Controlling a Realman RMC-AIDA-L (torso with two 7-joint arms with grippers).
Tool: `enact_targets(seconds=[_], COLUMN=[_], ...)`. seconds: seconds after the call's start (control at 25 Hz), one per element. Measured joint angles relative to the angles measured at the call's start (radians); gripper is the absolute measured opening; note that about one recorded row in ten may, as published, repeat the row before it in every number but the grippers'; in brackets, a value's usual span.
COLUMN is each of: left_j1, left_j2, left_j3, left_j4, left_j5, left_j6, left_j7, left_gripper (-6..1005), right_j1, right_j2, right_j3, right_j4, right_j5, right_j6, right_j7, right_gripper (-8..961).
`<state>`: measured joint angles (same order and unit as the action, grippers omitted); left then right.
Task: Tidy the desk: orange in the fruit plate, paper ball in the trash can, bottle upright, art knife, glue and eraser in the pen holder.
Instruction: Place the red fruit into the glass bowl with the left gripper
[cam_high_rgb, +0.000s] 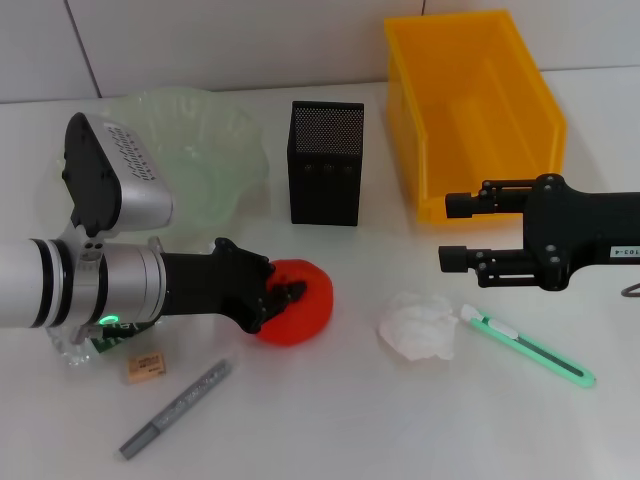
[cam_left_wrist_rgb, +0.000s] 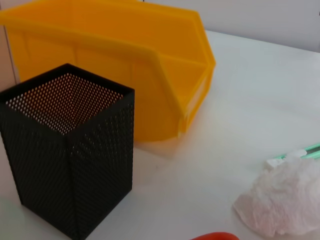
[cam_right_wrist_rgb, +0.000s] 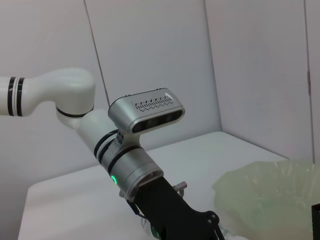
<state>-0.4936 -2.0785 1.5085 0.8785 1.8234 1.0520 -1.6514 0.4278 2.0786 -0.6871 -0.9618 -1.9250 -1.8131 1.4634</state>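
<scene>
Broadly, the biggest thing on the white desk is the yellow plastic bin (cam_high_rgb: 470, 110) at the far right, serving as the trash can, with the translucent pale-green ruffled fruit plate (cam_high_rgb: 215, 150) at the far left and the black mesh square pen holder (cam_high_rgb: 326, 160) standing upright between them. Next down in size is the round orange fruit (cam_high_rgb: 305, 305), lying on the desk in front of the pen holder and near the plate; the left gripper (cam_high_rgb: 282, 295) has its black fingers closed against it — gripping it, by the look of things, so the orange step seems to be the one in hand. A clear bottle (cam_high_rgb: 85, 345) lies mostly hidden under the left arm. The right gripper (cam_high_rgb: 450, 232) hovers idle in front of the bin, fingers spread apart and holding nothing. Smaller again: the crumpled white paper ball (cam_high_rgb: 420, 325), the green art knife (cam_high_rgb: 530, 348) just beside it, the grey glue stick (cam_high_rgb: 178, 408) and the small tan eraser (cam_high_rgb: 146, 367). The next move likely calls for lifting the orange clear of the desk and carrying it back-left over the plate's rim before letting go
</scene>
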Motion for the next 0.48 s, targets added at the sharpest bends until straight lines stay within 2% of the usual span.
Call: enact_targets(seconds=[0.36, 0.4, 0.48], left_j1=[0.002, 0.024, 0.03], left_j2=[0.0, 0.001, 0.002], left_j3=[0.0, -0.001, -0.001], left_j4=[0.01, 0.061, 0.072], left_j5=[0.0, -0.011, -0.015], left_j6=[0.002, 0.014, 0.017], left_j7=[-0.002, -0.008, -0.008], left_gripper=[123, 118, 104], right_j1=[0.0, 0.0, 0.0], right_j2=[0.0, 0.0, -0.001], right_j3=[0.002, 0.004, 0.005], right_j4=[0.0, 0.0, 0.0], right_j5=[0.0, 0.0, 0.0], right_j6=[0.006, 0.007, 0.008], right_j7=[0.0, 0.0, 0.0], right_gripper=[671, 671, 671])
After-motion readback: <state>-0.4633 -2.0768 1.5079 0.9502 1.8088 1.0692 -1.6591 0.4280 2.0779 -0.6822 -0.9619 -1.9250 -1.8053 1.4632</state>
